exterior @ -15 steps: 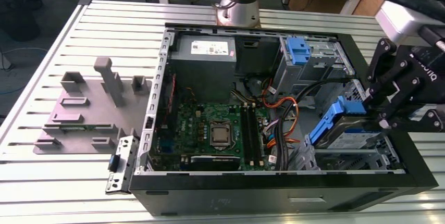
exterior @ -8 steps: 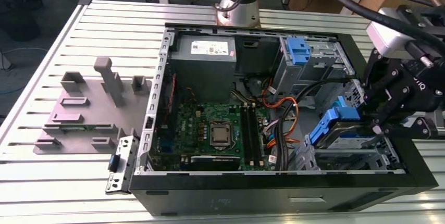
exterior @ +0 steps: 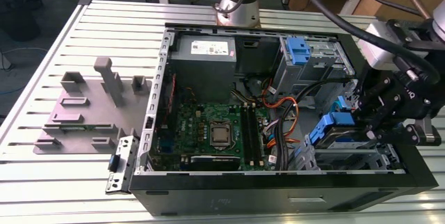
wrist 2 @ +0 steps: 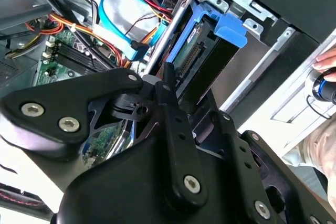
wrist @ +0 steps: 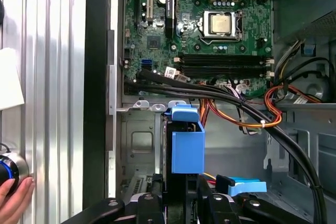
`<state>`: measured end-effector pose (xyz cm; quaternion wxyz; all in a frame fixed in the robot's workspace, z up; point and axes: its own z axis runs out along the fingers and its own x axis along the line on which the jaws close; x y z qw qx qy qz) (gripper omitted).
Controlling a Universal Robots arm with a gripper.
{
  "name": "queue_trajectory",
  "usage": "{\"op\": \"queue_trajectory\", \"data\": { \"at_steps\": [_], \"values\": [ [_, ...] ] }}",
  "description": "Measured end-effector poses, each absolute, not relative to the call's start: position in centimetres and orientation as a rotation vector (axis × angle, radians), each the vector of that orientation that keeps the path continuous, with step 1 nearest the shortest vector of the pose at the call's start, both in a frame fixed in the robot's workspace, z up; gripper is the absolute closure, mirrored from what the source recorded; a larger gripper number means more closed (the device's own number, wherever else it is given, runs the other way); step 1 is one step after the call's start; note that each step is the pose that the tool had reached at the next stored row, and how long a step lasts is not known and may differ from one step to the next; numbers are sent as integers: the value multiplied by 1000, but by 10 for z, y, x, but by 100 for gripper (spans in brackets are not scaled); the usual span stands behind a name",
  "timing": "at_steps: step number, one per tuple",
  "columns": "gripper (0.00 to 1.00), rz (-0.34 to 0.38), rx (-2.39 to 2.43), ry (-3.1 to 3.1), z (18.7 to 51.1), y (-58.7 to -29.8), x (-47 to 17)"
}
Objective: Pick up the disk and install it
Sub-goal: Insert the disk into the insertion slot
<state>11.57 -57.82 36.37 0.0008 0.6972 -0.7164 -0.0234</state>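
Observation:
The disk stands on edge with its blue rails and handle up, over the metal drive cage at the case corner on the exterior view's right. My black gripper is shut on it from the right. In the first wrist view the blue handle rises between the two fingers, and the disk's dark body sits in the cage opening. In the second wrist view the disk shows its connector edge just beyond one finger.
The open case holds a motherboard, a grey power supply, an upright blue latch and black and orange cables beside the cage. A grey fixture lies on the slatted table. A hand rests on a button outside the case.

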Motion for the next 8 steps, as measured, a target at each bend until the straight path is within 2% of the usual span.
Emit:
{"op": "queue_trajectory", "data": {
  "at_steps": [8],
  "values": [
    [65,-74,2189,-2250,349,-578,116]
  ]
}}
